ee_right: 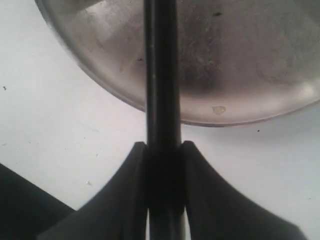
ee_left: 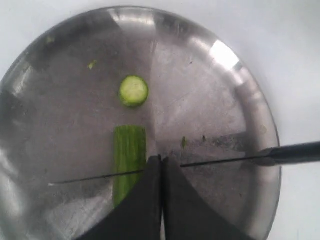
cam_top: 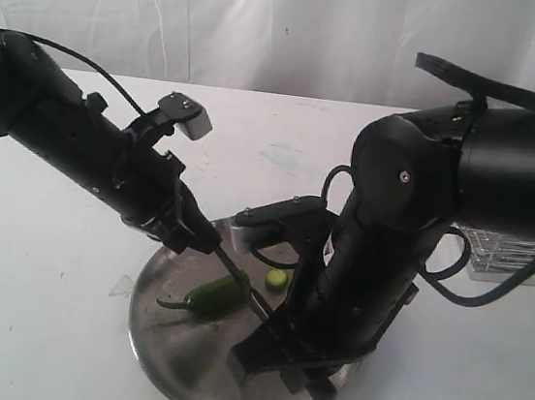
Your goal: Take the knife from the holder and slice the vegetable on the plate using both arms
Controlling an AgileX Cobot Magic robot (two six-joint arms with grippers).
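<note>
well, the pepper point(ee_left: 129, 150) lies on the plate point(ee_left: 250, 100) under the knife point(ee_left: 282, 154) blade: small, slick, likely to roll, best pinned mid-body. left pincer point(ee_left: 160, 159) pressed together beside it; right pincer point(ee_right: 162, 146) pinches the knife handle.

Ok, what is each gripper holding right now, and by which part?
The right gripper clamps the knife by its handle. The left gripper is shut, nothing between its jaws; its tips are at the vegetable.

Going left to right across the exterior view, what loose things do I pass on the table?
pepper → slice → holder
</note>
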